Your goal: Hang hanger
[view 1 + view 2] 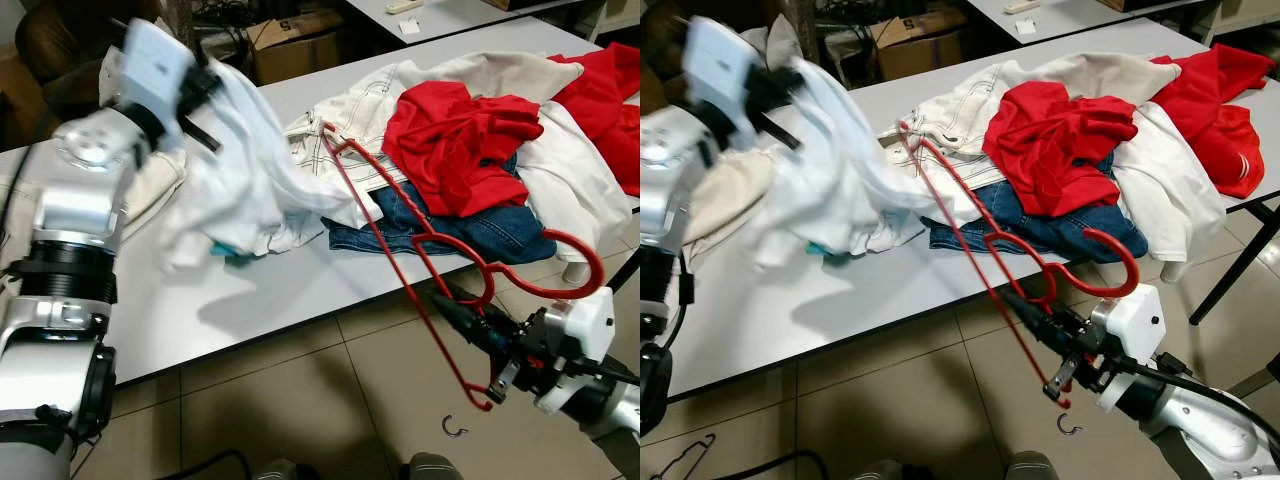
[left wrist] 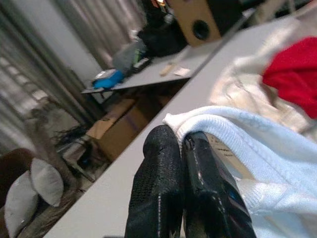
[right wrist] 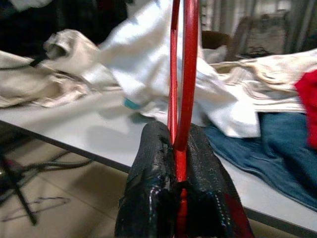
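Here your right gripper [image 1: 452, 303] is clamped on the red hanger [image 1: 400, 235], its two black fingers [image 3: 153, 183] pressed together around the wire just off the near edge of the grey table [image 1: 250, 300], out over the tiled floor [image 1: 330, 400]. From that grip the hanger slants up over the table edge, its far corner reaching the heap of clothes, and its hook [image 1: 585, 265] curls beside the white body of your right wrist. Your left gripper [image 2: 181, 186] is raised above the table's left part, fingers pinched together on the hem of a white garment [image 1: 245, 175] that drapes from it down to the tabletop. Further along the table lie a cream garment [image 1: 440, 85], a red shirt [image 1: 455, 140] and blue jeans [image 1: 470, 230], piled together. Below the table's near edge a small metal hook [image 1: 454, 427] lies on the floor tiles.
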You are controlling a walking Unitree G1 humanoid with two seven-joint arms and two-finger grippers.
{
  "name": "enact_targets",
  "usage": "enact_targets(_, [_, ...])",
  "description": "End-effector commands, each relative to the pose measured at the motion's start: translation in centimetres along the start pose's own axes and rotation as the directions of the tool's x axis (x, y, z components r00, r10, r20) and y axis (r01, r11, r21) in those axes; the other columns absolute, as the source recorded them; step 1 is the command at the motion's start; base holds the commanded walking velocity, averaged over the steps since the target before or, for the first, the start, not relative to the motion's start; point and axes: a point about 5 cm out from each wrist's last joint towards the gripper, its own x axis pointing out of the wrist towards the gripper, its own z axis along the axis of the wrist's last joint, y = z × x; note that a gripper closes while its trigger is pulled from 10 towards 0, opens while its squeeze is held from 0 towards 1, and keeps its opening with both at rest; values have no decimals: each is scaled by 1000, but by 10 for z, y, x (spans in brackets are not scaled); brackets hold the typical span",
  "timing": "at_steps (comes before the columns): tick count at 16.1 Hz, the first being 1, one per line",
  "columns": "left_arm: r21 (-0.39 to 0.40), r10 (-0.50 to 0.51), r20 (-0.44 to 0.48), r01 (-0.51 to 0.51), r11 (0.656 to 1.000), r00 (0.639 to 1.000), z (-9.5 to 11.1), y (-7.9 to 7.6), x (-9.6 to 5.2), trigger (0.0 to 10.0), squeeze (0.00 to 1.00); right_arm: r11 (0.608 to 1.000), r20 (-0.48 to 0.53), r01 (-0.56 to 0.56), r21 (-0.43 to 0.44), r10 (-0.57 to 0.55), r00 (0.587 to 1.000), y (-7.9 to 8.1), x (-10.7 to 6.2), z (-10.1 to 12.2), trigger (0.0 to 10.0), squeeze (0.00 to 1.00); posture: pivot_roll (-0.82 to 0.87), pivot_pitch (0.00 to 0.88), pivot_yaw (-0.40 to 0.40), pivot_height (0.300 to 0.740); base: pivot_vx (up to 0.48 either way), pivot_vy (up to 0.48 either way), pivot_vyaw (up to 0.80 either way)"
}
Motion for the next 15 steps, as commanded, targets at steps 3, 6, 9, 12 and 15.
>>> enact_targets(3, [27,-141,-78,143,989,987,-12,-14,-3,0,0,999,-15,-31,40,31,999,3,12,2,10000,0,-221,0,156,740,0,0,0])
enact_targets(6, [-61,-368,-40,366,929,929,-6,-37,-10,0,0,997,-79,25,72,-19,997,-8,27,-12,10000,0,-212,0,145,740,0,0,0])
enact_targets(9, [-173,-422,-30,411,895,906,-6,-46,-13,0,0,995,-130,-56,77,65,989,-5,34,-15,10000,0,-195,0,123,740,0,0,0])
enact_targets(12, [-282,-303,-116,261,923,946,-19,-36,-11,0,0,995,-151,-81,62,90,984,-4,32,-14,10000,0,-189,0,114,740,0,0,0])
enact_targets(15, [-375,-285,-126,221,900,950,-23,-35,-11,0,0,994,-178,-86,62,96,979,-4,27,-13,10000,0,-197,0,117,740,0,0,0])
